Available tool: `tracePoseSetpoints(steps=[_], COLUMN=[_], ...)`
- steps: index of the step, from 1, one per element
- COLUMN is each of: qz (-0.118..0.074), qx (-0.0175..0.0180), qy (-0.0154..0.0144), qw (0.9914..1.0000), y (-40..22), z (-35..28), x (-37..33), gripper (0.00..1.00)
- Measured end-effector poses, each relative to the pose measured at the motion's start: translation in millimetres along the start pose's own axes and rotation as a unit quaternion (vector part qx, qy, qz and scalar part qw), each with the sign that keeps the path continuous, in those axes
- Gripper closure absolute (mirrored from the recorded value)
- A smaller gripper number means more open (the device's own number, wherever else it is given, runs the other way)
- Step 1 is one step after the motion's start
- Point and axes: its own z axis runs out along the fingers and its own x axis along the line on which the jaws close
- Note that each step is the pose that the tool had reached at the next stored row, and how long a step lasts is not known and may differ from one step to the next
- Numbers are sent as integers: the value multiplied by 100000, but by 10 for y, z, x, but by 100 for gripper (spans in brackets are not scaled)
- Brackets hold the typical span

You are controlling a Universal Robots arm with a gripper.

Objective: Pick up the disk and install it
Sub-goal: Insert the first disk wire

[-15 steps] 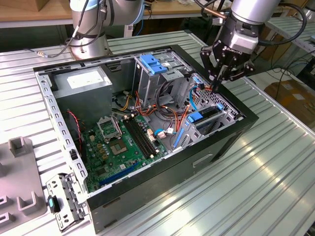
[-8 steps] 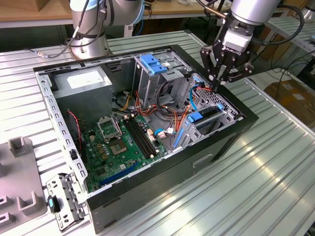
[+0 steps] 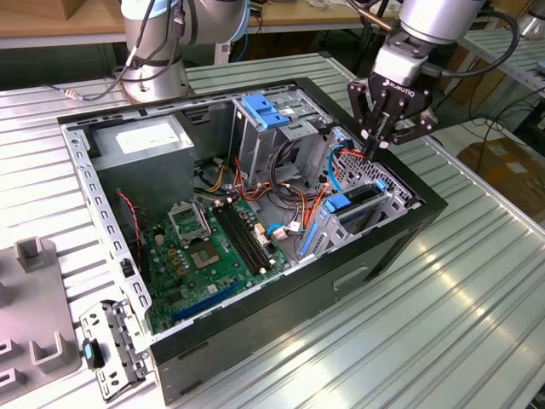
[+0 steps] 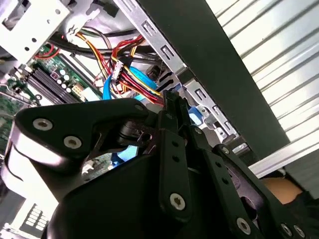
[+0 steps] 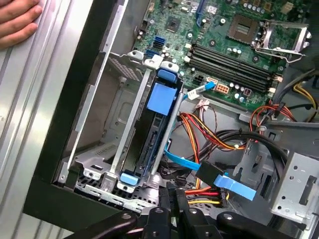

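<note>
Black gripper (image 3: 379, 143) fingers sit almost closed, holding a cable, at the upper right of the exterior view above the open computer case (image 3: 375, 256). Below them the disk (image 5: 158, 130) stands edgewise in its drive bay, blue rails showing. A hand (image 5: 17, 20) rests on the table's edge.

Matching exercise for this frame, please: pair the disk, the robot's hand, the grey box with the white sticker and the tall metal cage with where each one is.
Things:
1. disk
2. hand
3. grey box
4. metal cage

Places:
A. upright near the middle of the case, with a blue top
B. in the case's far corner on the exterior view's left
C. on edge in the slot along the case wall, with a blue tab on top
D. above the cables at the case's edge on the exterior view's right

Pairs: 1-C, 2-D, 3-B, 4-A
</note>
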Motion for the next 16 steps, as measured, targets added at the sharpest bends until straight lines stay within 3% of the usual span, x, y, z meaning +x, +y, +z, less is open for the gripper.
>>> tracePoseSetpoints(steps=[4,6,10,16], qz=[3773,5511,9103,9105], qx=[-164,-239,-397,-400], qy=[85,126,219,225], qw=[99929,99848,99584,99584], y=[0,0,0,0], z=[4,5,9,9], x=[0,0,0,0], gripper=[84,84,84,84])
